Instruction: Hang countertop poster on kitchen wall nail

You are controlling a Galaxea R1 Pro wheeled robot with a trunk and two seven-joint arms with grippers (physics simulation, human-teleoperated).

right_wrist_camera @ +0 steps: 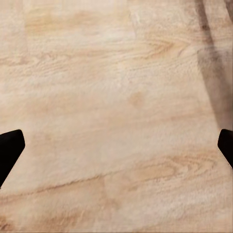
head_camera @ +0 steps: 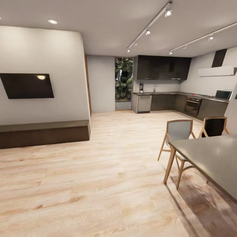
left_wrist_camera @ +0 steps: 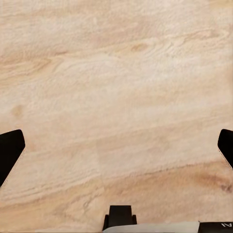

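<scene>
Far ahead at one o'clock, across the wooden floor (head_camera: 108,171): kitchen countertop (head_camera: 164,93), grey slab over dark cabinets, running rightward past the oven (head_camera: 193,105). Poster: small upright item at the countertop's left end (head_camera: 141,87), too small to confirm; long axis vertical. Wall nails: not discernible. My left gripper (left_wrist_camera: 116,145): fingers spread wide, holding nothing, floor beneath. My right gripper (right_wrist_camera: 116,145): likewise spread and holding nothing. Dining table (head_camera: 210,158) and chairs (head_camera: 177,131) at two o'clock. Judgement: right arm marginally nearer; approach drive outstanding.
</scene>
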